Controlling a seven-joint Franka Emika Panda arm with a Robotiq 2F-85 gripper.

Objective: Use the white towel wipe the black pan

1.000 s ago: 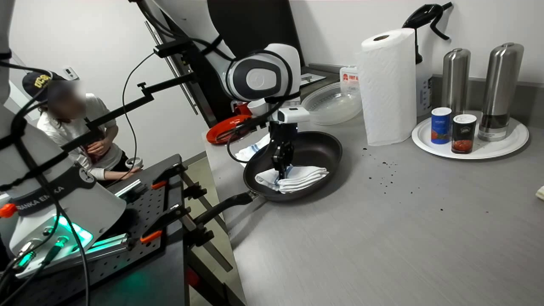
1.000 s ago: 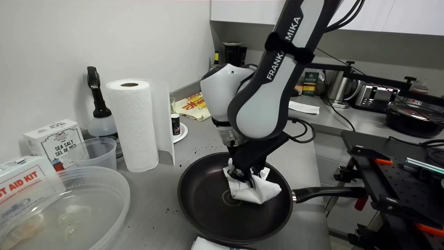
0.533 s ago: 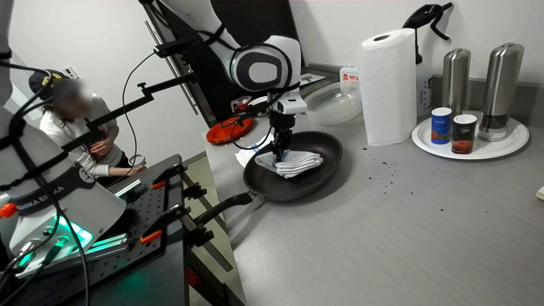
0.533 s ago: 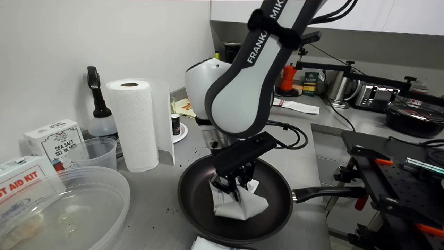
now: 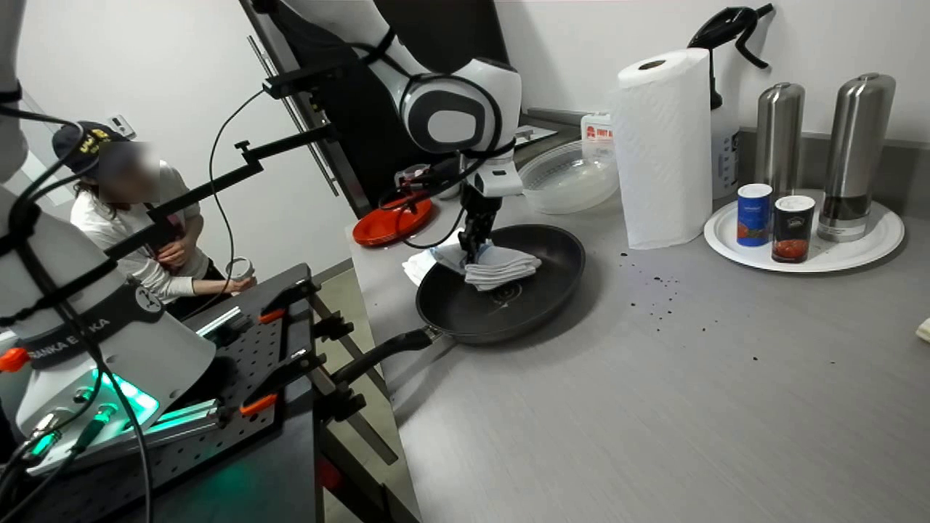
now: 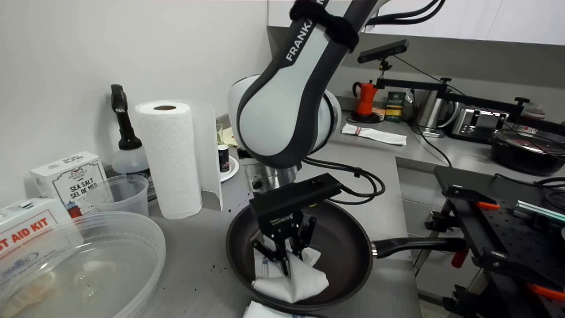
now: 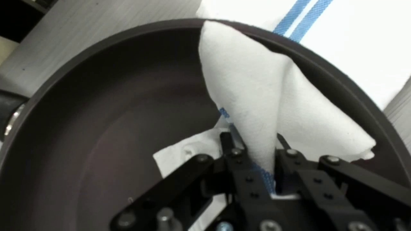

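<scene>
White towel (image 7: 247, 73) is what I have: my gripper (image 7: 253, 141) is clamped on a pinched ridge of it, with layers flaring out on both sides. It sits inside the black pan (image 7: 128, 106), toward the part nearest a second striped cloth (image 7: 362, 45) that lies on the counter (image 5: 654, 407) just outside the rim (image 7: 160, 27). In the wrist view one corner of the towel overlaps the line of the rim; I can't tell whether it touches there or hangs above.

I'd judge this to be the wiping itself, with the grasp done and the towel already in the pan. How far along the wiping is I can't say; the dark inside gives no clear sign of clean or dirty.

For my next move I'd hold that grip, settle the towel low against the bottom, and sweep across the bare middle toward the handle (image 6: 419, 245). That calls for light, even downward pressure, since a hard shove could slide the pan along the counter. I'd also stay inside the rim, as dragging loose edges over it could fold the towel under the gripper or snag the cloth beside the pan.
</scene>
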